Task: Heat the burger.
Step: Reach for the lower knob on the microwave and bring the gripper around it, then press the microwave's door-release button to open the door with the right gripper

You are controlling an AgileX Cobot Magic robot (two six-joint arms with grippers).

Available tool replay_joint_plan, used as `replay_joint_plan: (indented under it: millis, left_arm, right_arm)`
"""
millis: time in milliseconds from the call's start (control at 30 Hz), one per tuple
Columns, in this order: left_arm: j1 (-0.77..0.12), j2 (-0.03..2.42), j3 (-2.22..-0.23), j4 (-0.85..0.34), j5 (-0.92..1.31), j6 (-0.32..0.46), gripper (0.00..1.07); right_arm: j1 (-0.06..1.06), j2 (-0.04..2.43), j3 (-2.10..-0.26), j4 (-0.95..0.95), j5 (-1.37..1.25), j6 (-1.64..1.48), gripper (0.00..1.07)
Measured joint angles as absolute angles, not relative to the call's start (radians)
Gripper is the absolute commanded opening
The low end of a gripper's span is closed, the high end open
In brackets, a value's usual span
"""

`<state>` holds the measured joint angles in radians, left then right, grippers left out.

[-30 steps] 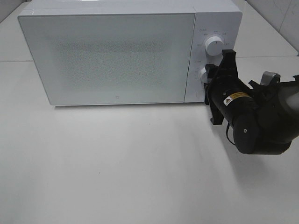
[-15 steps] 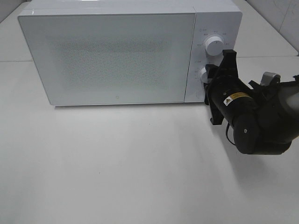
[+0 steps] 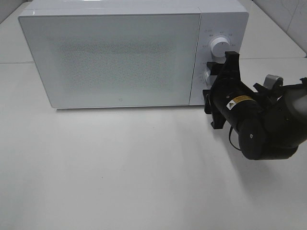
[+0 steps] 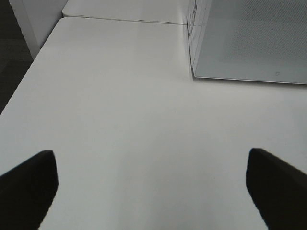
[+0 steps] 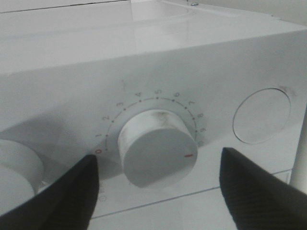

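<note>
A: Right hand (image 5: pixel 158 160)?
B: Fingers apart, flanking the lower dial (image 5: pixel 153 143) straight ahead, clear of it. It is the nearer arm. Left hand (image 4: pixel 151 163) gapes over the bench (image 4: pixel 120 96).
A: Burger?
B: Unseen; presumably behind the shut microwave door (image 3: pixel 115 52), frame centre-left.

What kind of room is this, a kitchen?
Probably a robot lab set up like a kitchen: a white microwave with its door shut and turning dials stands on a white table, and a black robot arm reaches toward it.
</note>
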<state>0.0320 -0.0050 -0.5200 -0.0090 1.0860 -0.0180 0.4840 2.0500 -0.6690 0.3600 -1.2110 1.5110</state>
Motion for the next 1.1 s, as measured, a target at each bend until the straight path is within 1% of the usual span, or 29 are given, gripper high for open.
replay_joint_plan:
  millis: [133, 500, 733, 800, 833, 900, 933, 1000, 1033, 1100]
  left_arm:
    - [0.032, -0.005, -0.520, -0.009, 1.086, -0.018, 1.02]
    - [0.032, -0.005, -0.520, -0.009, 1.086, -0.018, 1.02]
    - [0.032, -0.005, -0.520, -0.009, 1.086, -0.018, 1.02]
    - [0.032, -0.005, -0.520, -0.009, 1.086, -0.018, 1.02]
    - [0.032, -0.005, -0.520, -0.009, 1.086, -0.018, 1.02]
    - [0.032, -0.005, -0.520, -0.009, 1.086, -0.018, 1.02]
    - [0.032, -0.005, -0.520, -0.009, 1.086, -0.018, 1.02]
    - [0.032, -0.005, -0.520, -0.009, 1.086, -0.018, 1.02]
    - [0.032, -0.005, -0.520, -0.009, 1.086, -0.018, 1.02]
    - [0.032, -0.005, -0.520, -0.009, 1.086, -0.018, 1.02]
  right_arm:
    - [0.485, 2.050, -0.668, 0.357, -1.208, 1.511, 0.83]
    - [0.488, 2.033, -0.636, 0.355, -1.209, 1.511, 0.79]
    - [0.488, 1.938, -0.515, 0.369, -1.208, 1.511, 0.76]
    - [0.488, 1.867, -0.452, 0.372, -1.208, 1.511, 0.76]
    - [0.488, 1.867, -0.452, 0.372, -1.208, 1.511, 0.76]
    - [0.488, 1.787, -0.378, 0.372, -1.209, 1.494, 0.76]
    - [0.488, 1.787, -0.378, 0.372, -1.209, 1.494, 0.76]
    - [0.488, 1.697, -0.314, 0.361, -1.209, 1.432, 0.76]
    - [0.488, 1.697, -0.314, 0.361, -1.209, 1.432, 0.76]
    - [0.488, 1.594, -0.266, 0.297, -1.209, 1.307, 0.76]
